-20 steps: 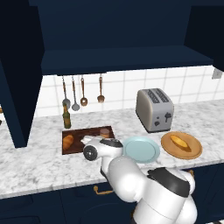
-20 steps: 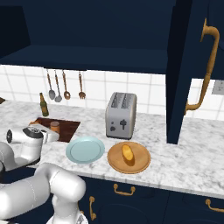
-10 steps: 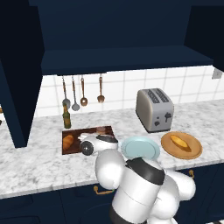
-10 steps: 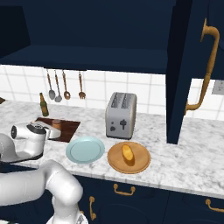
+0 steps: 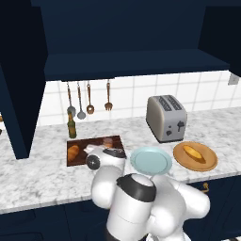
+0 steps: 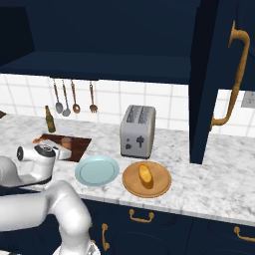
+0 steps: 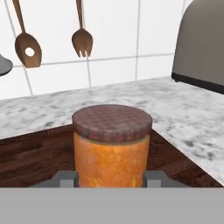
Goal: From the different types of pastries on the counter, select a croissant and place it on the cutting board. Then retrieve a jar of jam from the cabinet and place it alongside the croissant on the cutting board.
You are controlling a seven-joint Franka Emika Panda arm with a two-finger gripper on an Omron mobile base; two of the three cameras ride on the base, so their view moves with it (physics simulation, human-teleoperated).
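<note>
End effector (image 7: 112,178) sits low over the cutting board (image 7: 39,153), fingertips (image 7: 65,178) showing either side of the jar of jam (image 7: 112,146) at its base. Looks like they flank it close, but can't tell if they're clamped on it or let go. Jar upright, standing on the board, darker checked lid on top.

From left base view, end effector (image 5: 104,151) is at the board's (image 5: 80,162) near right part; jar (image 5: 108,142) just past it at abt 12 o'clock. Croissant (image 5: 73,152) lies on the board at abt 9 o'clock from the jar, apart from it. Green-brown bottle (image 5: 71,126) stands on the counter (image 5: 42,174) just behind the board's left end. Utensils (image 5: 89,96) hang on the tiled wall above.

At 3 o'clock from the board: pale blue plate (image 5: 150,160), then round wooden plate (image 5: 195,156) w/ the yellow-orange bun (image 5: 194,152) on it. Toaster (image 5: 165,117) behind those two. Cabinet (image 5: 117,37) overhead, door swung open at left.

Right base view: jar (image 6: 66,143) on the board (image 6: 77,145), blue plate (image 6: 97,171) and bun (image 6: 145,174) at 3 o'clock of it.
</note>
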